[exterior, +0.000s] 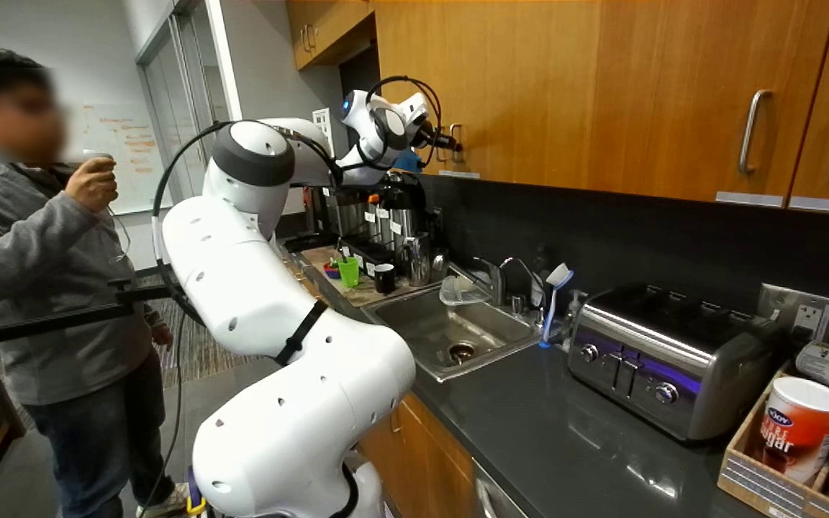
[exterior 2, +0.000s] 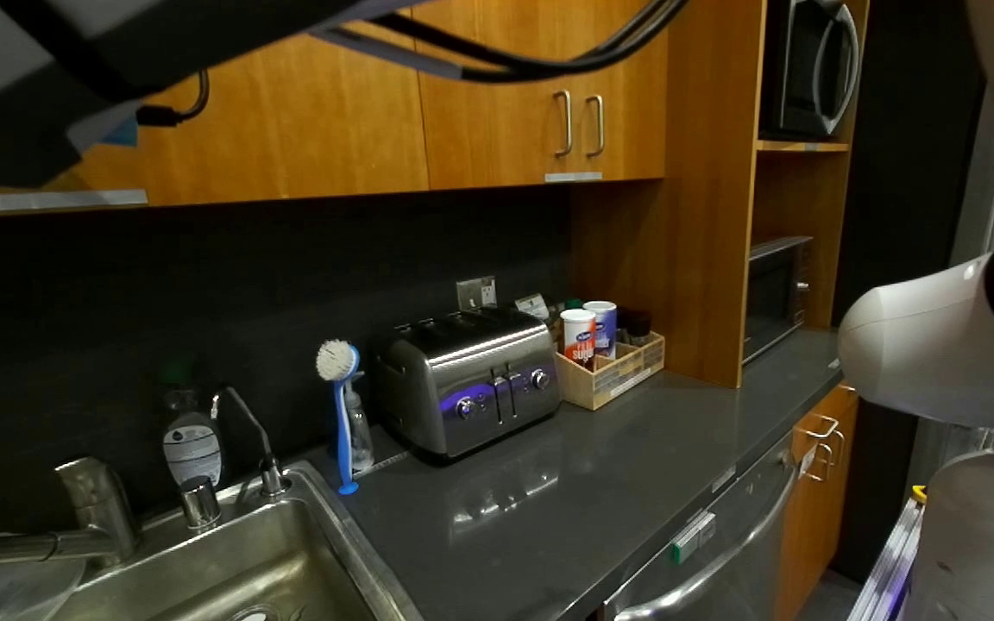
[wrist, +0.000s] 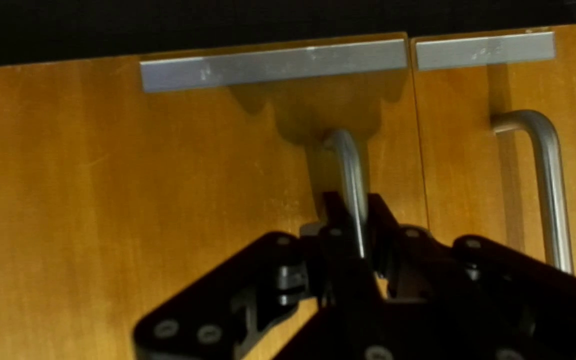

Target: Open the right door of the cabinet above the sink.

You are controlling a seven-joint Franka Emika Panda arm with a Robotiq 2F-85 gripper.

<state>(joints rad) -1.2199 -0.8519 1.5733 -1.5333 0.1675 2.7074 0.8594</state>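
Grasp step: right door point(wrist: 193, 165) looks closed.
The jaws clamp round its bar handle point(wrist: 352, 172); next likely calls for an outward, arcing pull.

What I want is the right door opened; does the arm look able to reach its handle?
Apparently yes: the end effector looks closed on the handle, with nothing visible blocking the way.

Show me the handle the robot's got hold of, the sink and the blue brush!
Door handle point(wrist: 351, 177): wrist view, on its silver bar.
Sink point(exterior: 440, 327): an exterior view, on the bare basin bottom.
Blue brush point(exterior 2: 343, 431): an exterior view, on its stem.
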